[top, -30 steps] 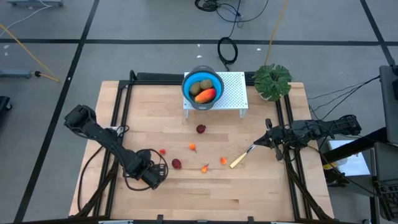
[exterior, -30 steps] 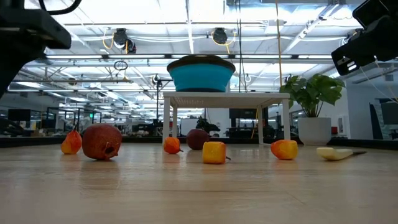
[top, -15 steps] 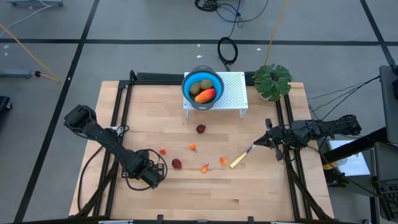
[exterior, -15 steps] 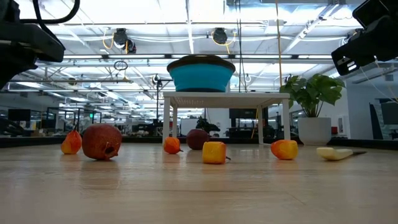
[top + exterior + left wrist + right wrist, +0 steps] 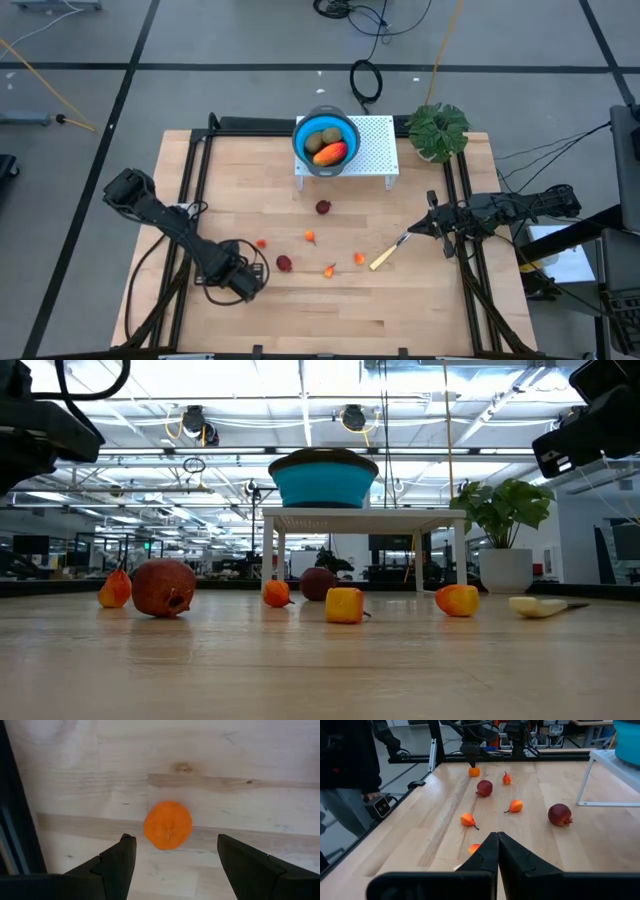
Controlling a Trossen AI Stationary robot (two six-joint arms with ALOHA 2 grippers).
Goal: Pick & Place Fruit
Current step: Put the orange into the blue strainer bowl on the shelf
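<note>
Low view hides the blue bowl's (image 5: pixel 325 480) fruit behind its wall.

A pale wooden table (image 5: pixel 300 310) carries a white perforated stand (image 5: pixel 372 150), a potted plant (image 5: pixel 437 130), a yellow-handled knife (image 5: pixel 385 257), two dark red balls (image 5: pixel 323 207) (image 5: pixel 284 263) and scattered small orange bits (image 5: pixel 310 237)
</note>
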